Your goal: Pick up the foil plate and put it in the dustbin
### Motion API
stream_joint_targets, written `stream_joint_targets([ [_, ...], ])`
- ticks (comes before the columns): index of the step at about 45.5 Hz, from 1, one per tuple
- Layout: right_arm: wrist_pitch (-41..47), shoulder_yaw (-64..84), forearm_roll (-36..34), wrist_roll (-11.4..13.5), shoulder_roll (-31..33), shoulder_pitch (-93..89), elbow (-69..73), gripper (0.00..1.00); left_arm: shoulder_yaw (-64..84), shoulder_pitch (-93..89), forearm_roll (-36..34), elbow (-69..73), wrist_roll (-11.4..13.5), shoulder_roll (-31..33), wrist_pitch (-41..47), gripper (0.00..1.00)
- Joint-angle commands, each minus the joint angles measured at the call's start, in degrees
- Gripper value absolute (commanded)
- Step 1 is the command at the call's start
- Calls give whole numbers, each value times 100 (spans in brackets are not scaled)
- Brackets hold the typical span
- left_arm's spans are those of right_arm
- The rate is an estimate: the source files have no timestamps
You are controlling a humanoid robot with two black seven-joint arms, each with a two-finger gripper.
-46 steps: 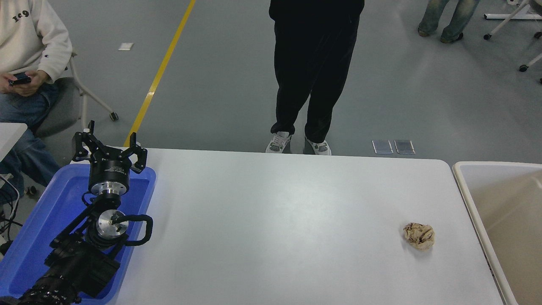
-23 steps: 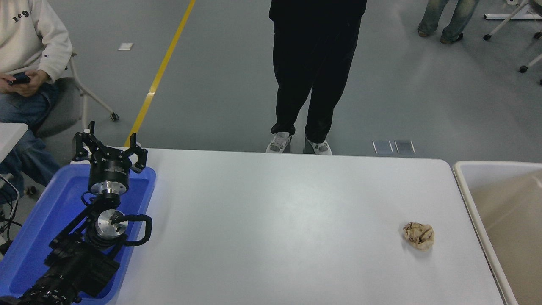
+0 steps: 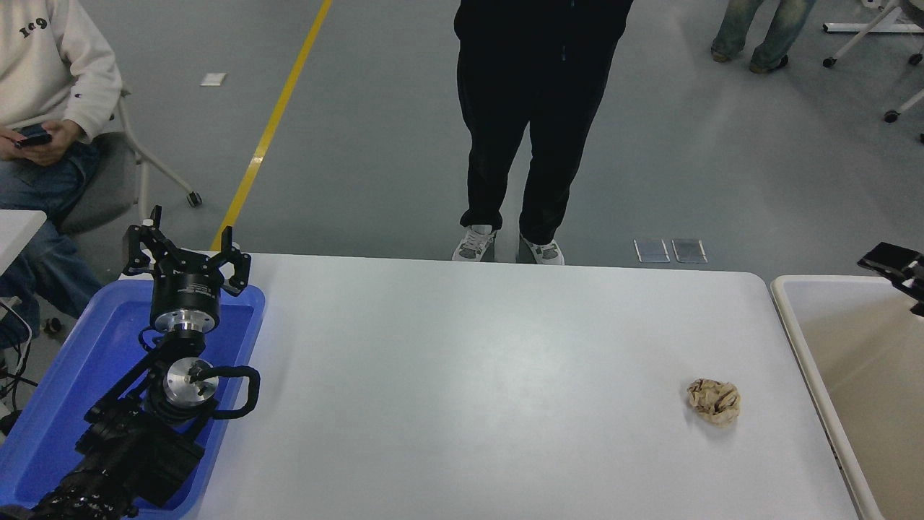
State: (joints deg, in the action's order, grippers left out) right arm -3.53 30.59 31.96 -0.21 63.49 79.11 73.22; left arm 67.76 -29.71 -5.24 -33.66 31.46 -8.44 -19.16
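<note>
No foil plate shows anywhere in the head view. The dustbin (image 3: 794,325), with a cream rim and beige inside, stands at the table's right end, cut off by the picture's edge. A black tip of my right gripper (image 3: 895,263) enters at the right edge above the dustbin's far part; its fingers are visible. My left gripper (image 3: 186,249) is parked at the lower left above the blue tray, open and empty.
A crumpled brown paper ball (image 3: 714,401) lies on the white table (image 3: 469,375) near the dustbin. A shallow blue tray (image 3: 86,361) sits under my left arm. A person in black (image 3: 534,123) stands at the far side. A seated person (image 3: 43,108) is at the upper left.
My right gripper's tip has come into view at the right edge above the dustbin. The standing person has shifted slightly. The left arm has not moved.
</note>
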Motion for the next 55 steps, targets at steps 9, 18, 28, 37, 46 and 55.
stream_joint_targets([
  [9,81,2609,416,-14,-741,2846,1283,100,0,0,-4,0,0,0,0,99],
  [18,572,3128,407,-14,-1321,3699,1599,100,0,0,-4,0,0,0,0,99],
  [28,1494,3383,363,-23,-1594,4736,2179,100,0,0,-4,0,0,0,0,99],
  [37,2638,3366,293,-31,-1699,5396,2259,100,0,0,-4,0,0,0,0,99],
  [46,3042,3357,-23,-23,-2182,5651,2285,100,0,0,5,0,0,0,0,99],
  [55,3411,3366,-989,-5,-2964,5914,2285,100,0,0,-4,0,0,0,0,99],
])
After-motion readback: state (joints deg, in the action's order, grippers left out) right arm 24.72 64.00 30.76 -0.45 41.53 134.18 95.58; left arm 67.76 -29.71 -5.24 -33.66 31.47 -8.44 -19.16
